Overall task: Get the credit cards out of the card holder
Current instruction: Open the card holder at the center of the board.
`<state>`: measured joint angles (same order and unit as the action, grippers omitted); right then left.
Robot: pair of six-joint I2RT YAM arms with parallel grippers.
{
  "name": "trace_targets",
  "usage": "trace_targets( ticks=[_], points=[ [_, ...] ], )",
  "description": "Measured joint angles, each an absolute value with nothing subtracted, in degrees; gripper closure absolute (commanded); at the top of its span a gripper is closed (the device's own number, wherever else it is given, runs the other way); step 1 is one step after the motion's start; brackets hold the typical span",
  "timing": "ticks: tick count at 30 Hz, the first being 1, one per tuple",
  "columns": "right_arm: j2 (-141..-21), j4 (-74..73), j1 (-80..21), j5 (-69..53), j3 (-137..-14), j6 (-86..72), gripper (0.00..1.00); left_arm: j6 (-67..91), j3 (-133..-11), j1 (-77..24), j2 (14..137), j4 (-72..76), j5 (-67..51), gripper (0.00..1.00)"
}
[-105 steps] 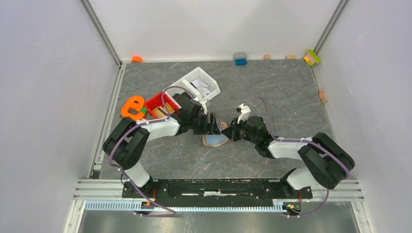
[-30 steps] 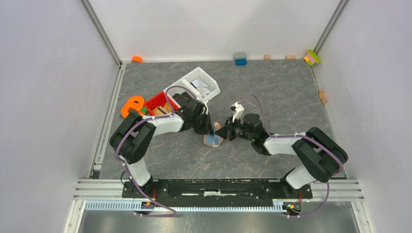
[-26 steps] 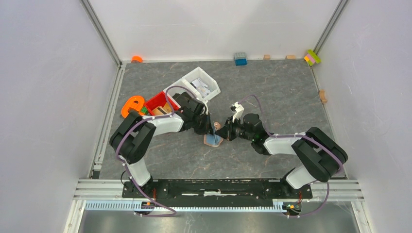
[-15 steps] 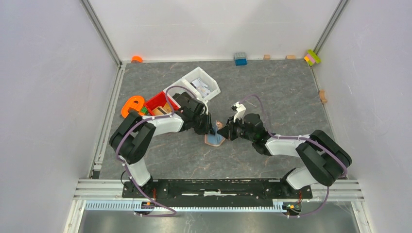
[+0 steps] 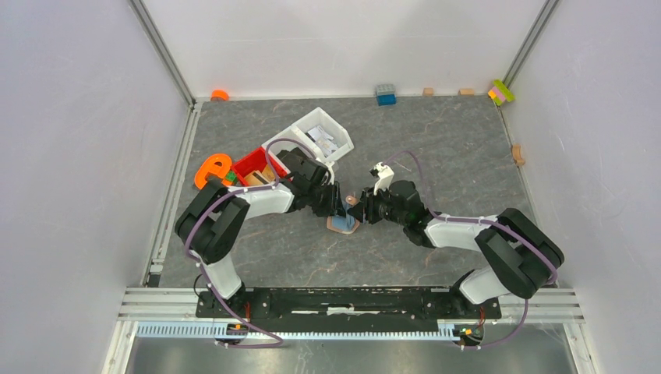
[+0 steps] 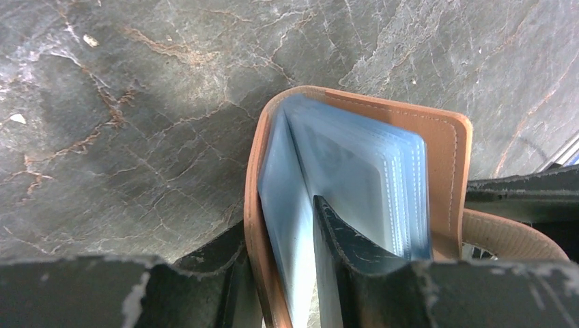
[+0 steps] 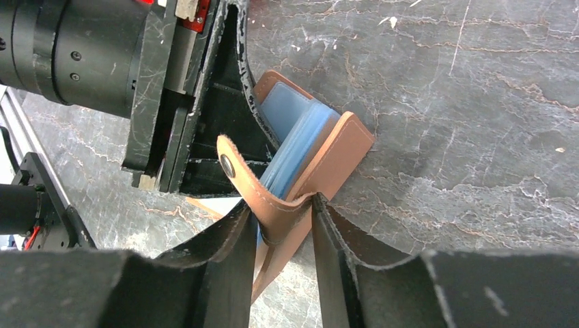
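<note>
Left wrist view. INSPECTOR: What has the left end effector (image 6: 283, 225) got?
ASSISTANT: It is nearly closed. One finger lies outside the brown cover of the holder (image 6: 440, 147) and the other is in among the blue sleeves (image 6: 362, 171). It straddles that cover and the first leaves.
INSPECTOR: And the right end effector (image 7: 283, 208)?
ASSISTANT: Its fingers are narrowly parted and opening around the base of the tab (image 7: 235, 171), at the opposite cover.
INSPECTOR: Position of the holder?
ASSISTANT: Mid-bench (image 5: 436, 132), directly between the two end effectors. It is fanned open and appears to rest on the bench by one edge. Its long axis runs straight ahead of the left fingers, and the leaves spread toward the right arm.
INSPECTOR: The cards?
ASSISTANT: Not distinguishable from the sleeves. In my judgement the left arm is nearer them, with a finger inside the stack, and the right arm serves as the brace. I cannot tell which edge the sleeves open on.
</note>
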<state>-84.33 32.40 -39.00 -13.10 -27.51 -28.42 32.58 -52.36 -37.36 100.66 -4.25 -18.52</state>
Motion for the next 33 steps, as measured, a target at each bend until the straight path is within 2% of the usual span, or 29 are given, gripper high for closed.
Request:
trace_targets(
  ticks=[5, 9, 16, 21, 27, 33],
  points=[
    [-84.3, 30.9, -39.2, -12.0, -28.1, -28.1, 0.57, 32.6, -51.8, -37.4, 100.4, -3.7, -18.8, 0.63],
    [-84.3, 29.9, -39.7, -10.9, -28.6, -27.8, 0.44, 32.6, -51.4, -37.4, 100.1, -3.6, -19.1, 0.63],
    [-84.3, 28.1, -40.6, -9.2, -29.3, -27.1, 0.42, 32.6, -51.0, -37.5, 99.4, -3.2, -19.2, 0.63],
    [-84.3, 26.7, -40.9, -8.7, -29.8, -26.7, 0.35, 32.6, -50.5, -37.6, 98.7, -3.1, -19.1, 0.61],
    [-84.3, 24.3, -41.3, -8.2, -29.8, -26.2, 0.46, 32.6, -49.9, -37.7, 97.3, -3.1, -18.9, 0.60],
    [-84.3, 24.3, -41.6, -7.8, -30.2, -26.0, 0.68, 32.6, -49.0, -37.7, 95.3, -2.8, -18.7, 0.60]
  ],
)
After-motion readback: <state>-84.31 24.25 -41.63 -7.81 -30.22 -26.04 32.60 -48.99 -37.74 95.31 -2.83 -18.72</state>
